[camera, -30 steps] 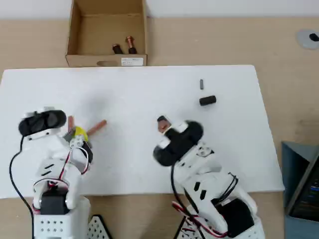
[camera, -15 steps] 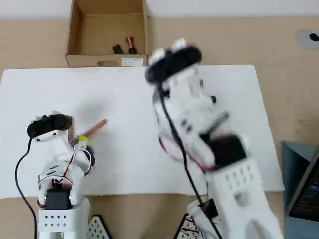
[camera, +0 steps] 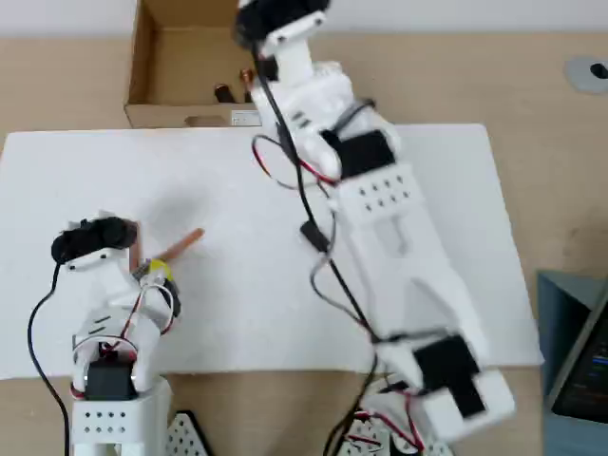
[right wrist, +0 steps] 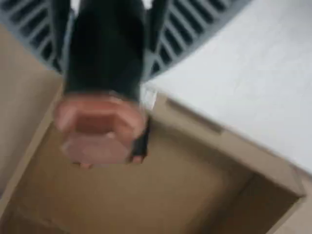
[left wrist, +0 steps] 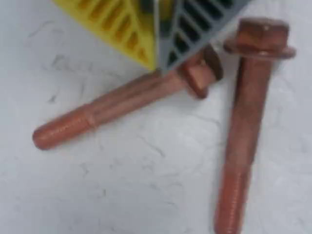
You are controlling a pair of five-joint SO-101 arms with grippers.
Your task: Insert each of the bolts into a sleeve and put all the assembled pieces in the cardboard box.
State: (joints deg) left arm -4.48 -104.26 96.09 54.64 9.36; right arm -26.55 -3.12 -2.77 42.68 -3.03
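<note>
Two copper-coloured bolts lie on the white mat (camera: 237,180) at the lower left of the high view: a slanting bolt (left wrist: 117,105) and a second bolt (left wrist: 248,122) just beside its head. The left gripper (left wrist: 156,53) stands over the slanting one, its yellow and grey fingers (left wrist: 112,24) pressed together. At the upper left, the right gripper (right wrist: 106,63) hangs over the open brown cardboard box (camera: 142,57), pinching a black cylindrical sleeve (right wrist: 105,87) with a copper bolt head (right wrist: 100,131) at its end; two assembled pieces (camera: 236,90) lie inside.
</note>
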